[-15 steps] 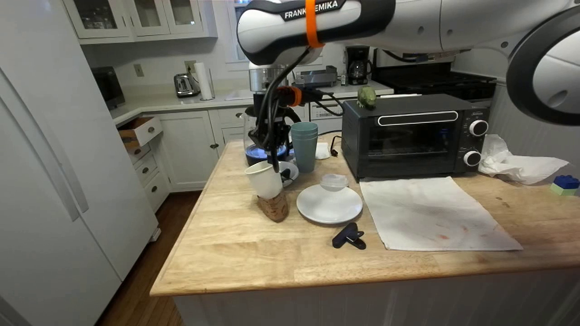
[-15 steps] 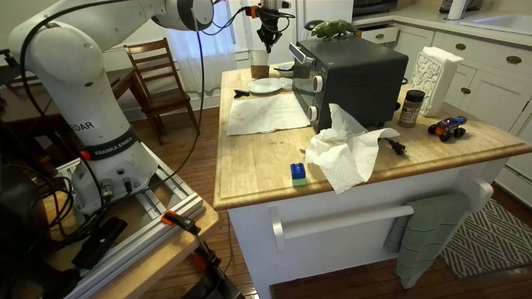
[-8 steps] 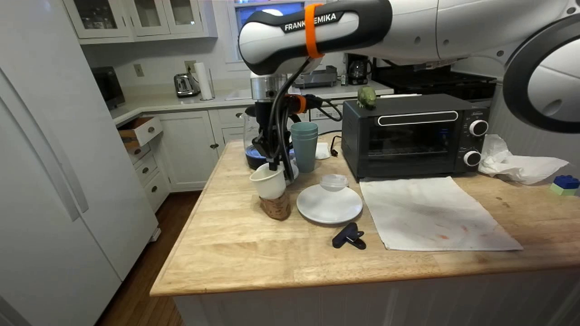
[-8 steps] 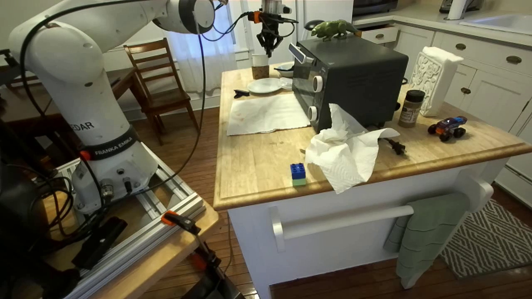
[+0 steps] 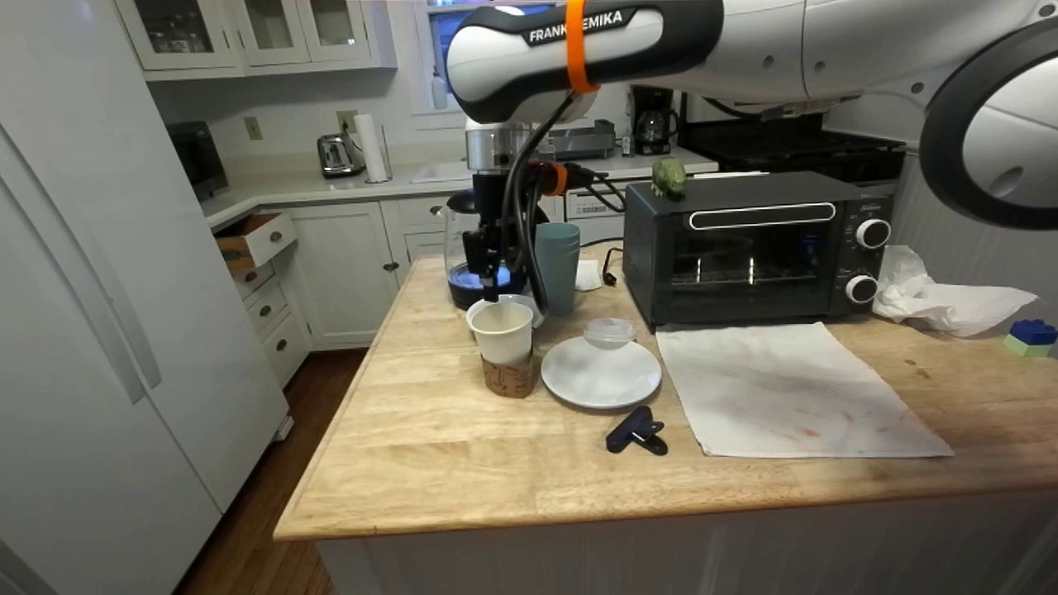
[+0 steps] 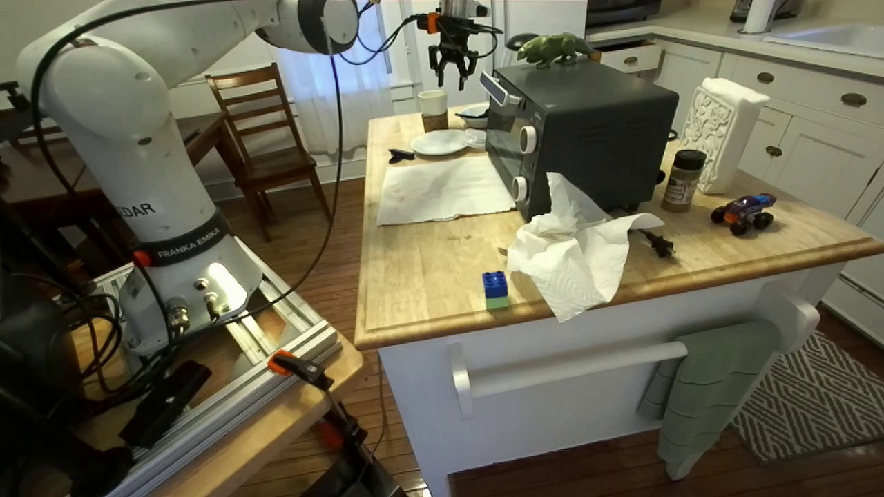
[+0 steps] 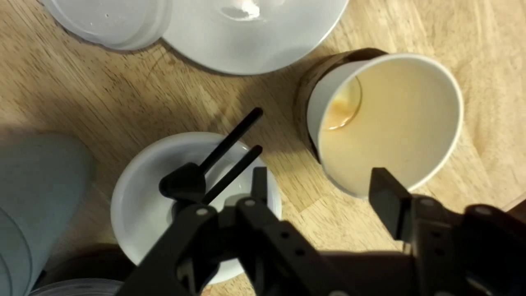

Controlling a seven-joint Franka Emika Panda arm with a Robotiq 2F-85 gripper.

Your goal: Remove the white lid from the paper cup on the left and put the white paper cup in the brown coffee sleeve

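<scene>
The white paper cup (image 5: pixel 506 335) stands upright with its lower part inside the brown coffee sleeve (image 5: pixel 508 378). In the wrist view a gap shows between the sleeve (image 7: pixel 303 96) and the cup (image 7: pixel 394 115), whose open mouth has a small amber glint at the bottom. A translucent white lid (image 7: pixel 111 18) lies against the edge of the plate, apart from the cup. My gripper (image 7: pixel 319 174) is open with nothing between its fingers. One finger overlaps the cup's rim in the wrist view; in an exterior view the gripper (image 6: pixel 452 81) hangs above and beyond the cup.
A white plate (image 5: pixel 601 376) is beside the sleeve. Close under the gripper sits a white bowl (image 7: pixel 137 201) with black spoons. Stacked teal cups (image 5: pixel 557 273), a glass carafe (image 5: pixel 457 248) and the toaster oven (image 5: pixel 752 248) stand behind. A black clip (image 5: pixel 636 431) lies in front.
The cup and sleeve were tilted and now stand upright. My gripper, shut with a finger at the cup's rim before, has opened and moved slightly sideways.
</scene>
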